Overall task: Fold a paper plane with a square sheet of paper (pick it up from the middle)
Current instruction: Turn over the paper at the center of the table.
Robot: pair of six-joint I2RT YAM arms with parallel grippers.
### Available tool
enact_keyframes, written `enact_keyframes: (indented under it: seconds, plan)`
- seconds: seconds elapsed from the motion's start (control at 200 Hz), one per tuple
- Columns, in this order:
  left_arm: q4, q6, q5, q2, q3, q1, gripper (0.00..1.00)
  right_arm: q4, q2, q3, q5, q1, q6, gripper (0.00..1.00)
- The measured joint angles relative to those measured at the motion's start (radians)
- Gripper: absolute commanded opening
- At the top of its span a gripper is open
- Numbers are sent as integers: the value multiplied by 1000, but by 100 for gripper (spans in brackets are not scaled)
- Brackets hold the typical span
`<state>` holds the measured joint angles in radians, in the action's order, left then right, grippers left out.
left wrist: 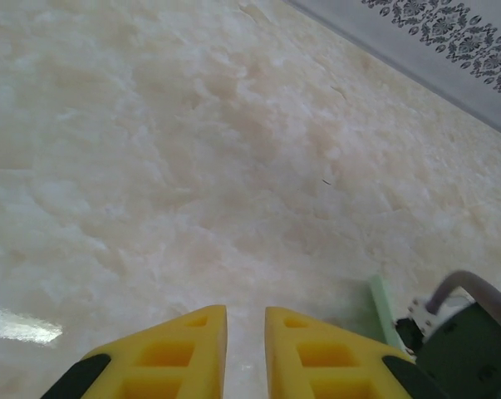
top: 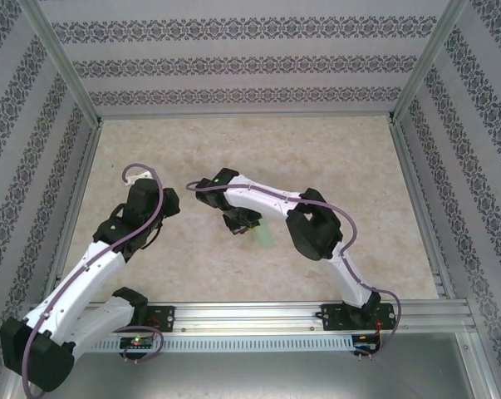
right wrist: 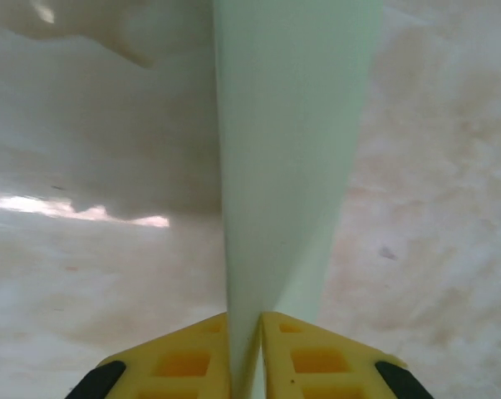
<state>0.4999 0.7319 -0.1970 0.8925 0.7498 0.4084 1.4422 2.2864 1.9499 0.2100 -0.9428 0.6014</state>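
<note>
Aluminium rail (top: 275,316) along the bottom edge of the overhead view carries both arm bases. Above it, left of centre, the left arm bends toward the middle of the table (top: 350,166). In its wrist view the left gripper (left wrist: 245,312) shows two yellow fingers parted by a narrow slot with nothing in it, hovering over the marbled top. Just right of centre overhead, the right gripper (top: 240,223) points downward. In its own wrist view its yellow fingers (right wrist: 184,357) are pressed almost together on the pale green paper, whose edge runs into the slot between them, so it reads as a pinch. The paper rises up the middle of that frame as a long strip, widening away from the fingers. A sliver of it shows at the lower right of the left wrist view (left wrist: 381,309) and just below the right gripper overhead. The folding looks far from done, with no dart shape yet. The next move likely calls for lowering it flat onto the table ahead and parting the fingers gently so it doesn't spring or skid. Beyond stands the patterned back wall (top: 233,66).
</note>
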Motion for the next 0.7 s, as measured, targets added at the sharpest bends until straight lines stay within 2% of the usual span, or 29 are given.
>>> enact_keyframes:
  seconds: [0.055,0.12,0.295,0.34,0.365,0.435,0.5,0.599,0.699]
  plan:
    - [10,-7,-3,-16,0,-2,22,-16,16,28,-35,0,-2,22]
    - [21,-16,-3,-25,0,-2,23,-50,25,42,-80,0,-3,31]
    - [50,-25,9,-25,0,-3,24,-203,5,5,-232,6,-2,36]
    - [51,-26,18,-25,0,-3,25,-264,-23,-42,-263,10,2,46]
    - [51,-26,26,-24,0,-3,26,-306,-51,-84,-280,13,0,52]
    - [51,-25,61,-20,0,-3,27,-414,-153,-209,-332,30,3,53]
    - [48,-24,104,-5,-1,-3,27,-503,-270,-320,-368,61,9,59]
    - [24,-16,192,43,-5,-2,27,-642,-446,-468,-411,136,10,59]
    - [-36,-6,284,119,-20,6,27,-764,-570,-577,-391,200,9,61]
